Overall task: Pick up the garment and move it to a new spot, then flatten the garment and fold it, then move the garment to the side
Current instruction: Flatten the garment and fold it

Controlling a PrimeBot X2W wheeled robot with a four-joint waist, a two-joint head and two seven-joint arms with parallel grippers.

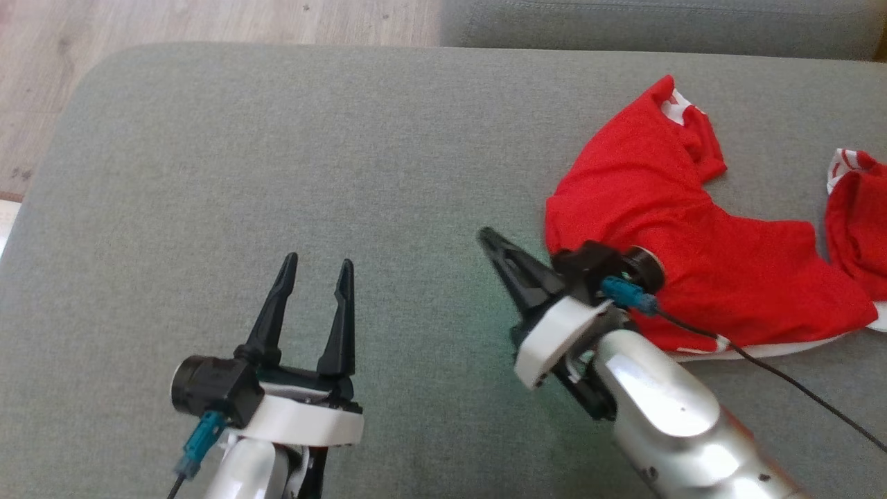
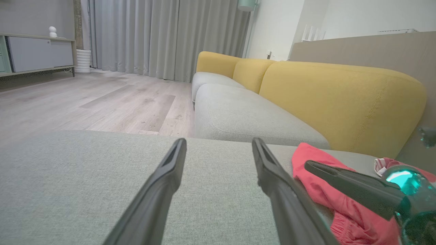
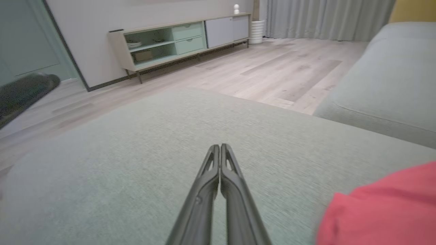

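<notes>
Closest to the robot, the left gripper (image 1: 319, 262) hangs over bare grey cushion (image 1: 277, 152) with its two dark fingers spread wide, nothing between them. A bit further along and to its right, the right gripper (image 1: 487, 235) has its fingers pressed flat together, pinching nothing, and its tip sits over bare fabric just off the edge of the garment (image 1: 665, 229). That garment is a red top with white trim, lying rumpled on the right side of the cushion, partly behind the right wrist. There's another red-and-white bit (image 1: 856, 222) at the far right edge, and I honestly can't tell if it's the same piece. Past the cushion is a sofa (image 2: 340, 98) with a grey seat and yellow back, then pale wood floor (image 2: 102, 102), grey curtains (image 2: 153, 34) and a low sideboard (image 3: 177, 41) along the wall.
</notes>
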